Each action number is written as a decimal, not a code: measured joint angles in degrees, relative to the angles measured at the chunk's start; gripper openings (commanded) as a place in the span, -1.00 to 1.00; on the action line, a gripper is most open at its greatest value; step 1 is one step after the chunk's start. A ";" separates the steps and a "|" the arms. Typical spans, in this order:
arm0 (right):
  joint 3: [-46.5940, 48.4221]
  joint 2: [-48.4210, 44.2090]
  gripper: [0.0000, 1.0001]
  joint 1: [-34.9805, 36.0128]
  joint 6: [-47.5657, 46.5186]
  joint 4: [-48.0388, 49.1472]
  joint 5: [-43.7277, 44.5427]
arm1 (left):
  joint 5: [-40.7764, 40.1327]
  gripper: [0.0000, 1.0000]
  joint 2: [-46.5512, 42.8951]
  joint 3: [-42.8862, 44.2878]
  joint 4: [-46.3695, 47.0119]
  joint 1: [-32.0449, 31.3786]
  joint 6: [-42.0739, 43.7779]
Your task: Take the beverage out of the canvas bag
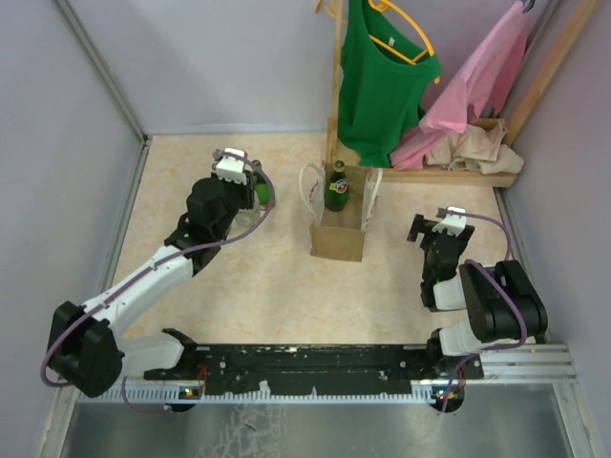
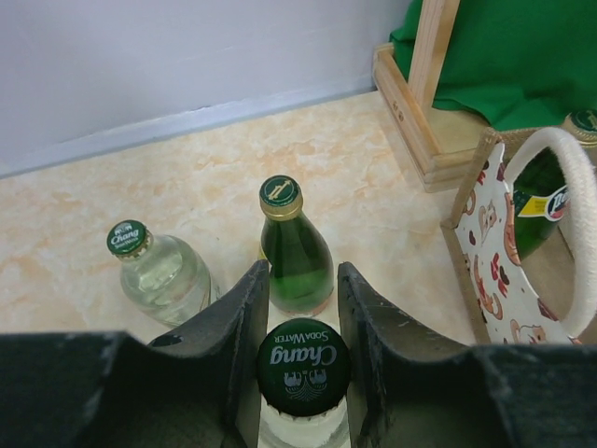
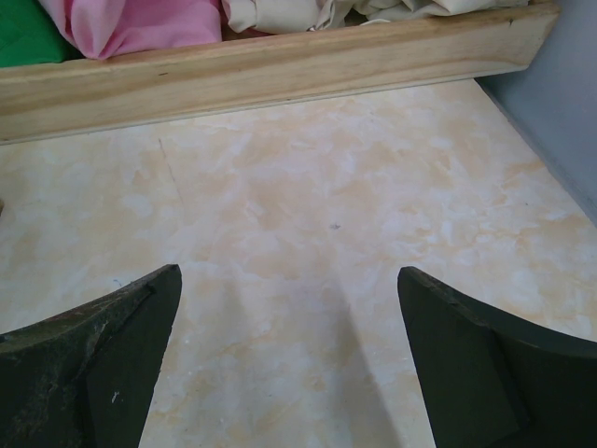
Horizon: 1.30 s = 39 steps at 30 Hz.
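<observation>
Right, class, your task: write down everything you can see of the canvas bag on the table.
The canvas bag is a boxy tan-brown tote that stands upright on the table with its top open. Two white loop handles rise from its rim. In the left wrist view, one face is white and printed with small brown figures. A green bottle stands inside, its neck and cap above the rim.

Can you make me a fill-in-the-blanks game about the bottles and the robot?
The left gripper holds a Chang soda water bottle with a ____ cap.
The canvas bag shows ____ green bottle inside.
The right gripper has its jaws ____.
Beyond the held one, ____ more bottles stand on the table.
Missing: green, one, open, two.
</observation>
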 measured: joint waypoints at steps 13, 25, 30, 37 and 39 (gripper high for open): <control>0.00 0.00 0.98 0.00 0.00 0.00 0.00 | -2.69 -1.00 7.98 -8.98 15.56 1.88 -1.03; 0.00 0.00 0.98 0.00 0.00 0.00 0.00 | -3.10 -0.94 12.98 -11.08 25.22 5.14 -3.54; 0.00 0.00 0.98 0.00 0.00 0.00 0.00 | -3.15 -0.68 15.02 -11.08 26.43 5.64 -4.39; 0.00 0.00 0.98 0.00 0.00 0.00 0.00 | -3.54 0.35 17.09 -11.06 28.04 5.75 -5.31; 0.00 0.00 0.98 0.00 0.00 0.00 0.00 | -3.87 0.52 17.00 -10.97 30.45 5.77 -5.66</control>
